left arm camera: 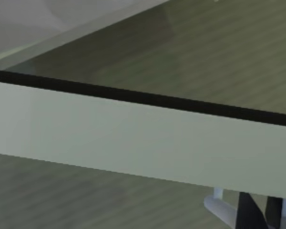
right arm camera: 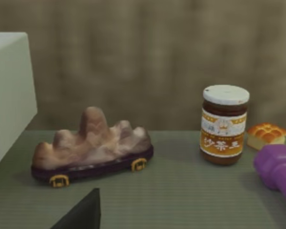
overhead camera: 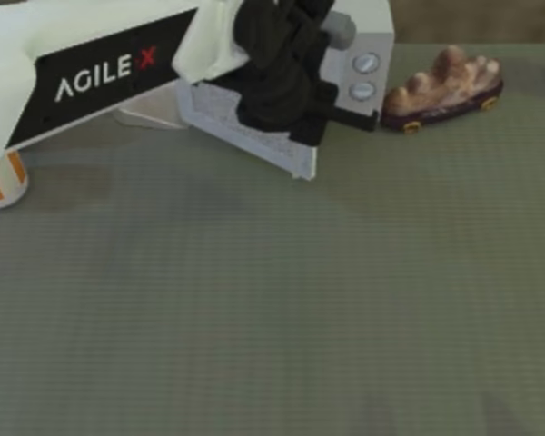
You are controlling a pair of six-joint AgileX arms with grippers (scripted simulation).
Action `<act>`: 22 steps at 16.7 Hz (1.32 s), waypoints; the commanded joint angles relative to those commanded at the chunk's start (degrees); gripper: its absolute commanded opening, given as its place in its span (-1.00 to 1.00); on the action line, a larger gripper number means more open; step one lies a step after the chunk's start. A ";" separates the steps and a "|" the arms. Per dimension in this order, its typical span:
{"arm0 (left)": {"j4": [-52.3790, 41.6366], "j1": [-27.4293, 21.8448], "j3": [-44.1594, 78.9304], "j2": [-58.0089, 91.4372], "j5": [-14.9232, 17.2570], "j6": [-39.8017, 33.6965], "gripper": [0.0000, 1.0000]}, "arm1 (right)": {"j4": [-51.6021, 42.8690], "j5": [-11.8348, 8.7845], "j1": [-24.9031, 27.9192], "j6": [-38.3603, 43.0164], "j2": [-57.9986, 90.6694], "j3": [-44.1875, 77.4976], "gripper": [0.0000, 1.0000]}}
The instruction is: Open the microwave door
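From above, my left arm point(overhead camera: 100, 68) reaches across the far left of the tabletop point(overhead camera: 272, 300) to the microwave point(overhead camera: 368, 36), which stands at the far edge, a little right of the middle. My left gripper point(overhead camera: 286, 86) is a dark mass over the microwave door point(overhead camera: 245, 127); whether it is wide, narrow or clamped on the door I cannot tell, as the wrist hides the fingertips. The door stands swung out from the front, its mesh panel slanting towards the near side with its free edge to the right. Two round grey knobs point(overhead camera: 364, 76) show on the strip just right of the gripper. Just beside the microwave on the right lies a brown rock ornament on a dark base point(overhead camera: 443, 86). An orange-and-white cone point(overhead camera: 2, 182) stands at the left edge.

My left wrist view is filled by a pale panel with a black upper edge point(left arm camera: 143, 136), with green tabletop above and below it.

My right wrist view looks along the tabletop: a white corner of the microwave point(right arm camera: 9, 90), the rock ornament point(right arm camera: 93, 145), a labelled jar with a white lid point(right arm camera: 224, 124), a small bread roll point(right arm camera: 267, 134) and a purple object point(right arm camera: 279, 169). My right gripper's opening cannot be judged there.
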 joint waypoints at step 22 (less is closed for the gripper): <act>2.83 1.83 -7.32 -4.93 4.20 7.31 -1.00 | 0.00 0.00 0.00 0.00 0.00 0.00 1.00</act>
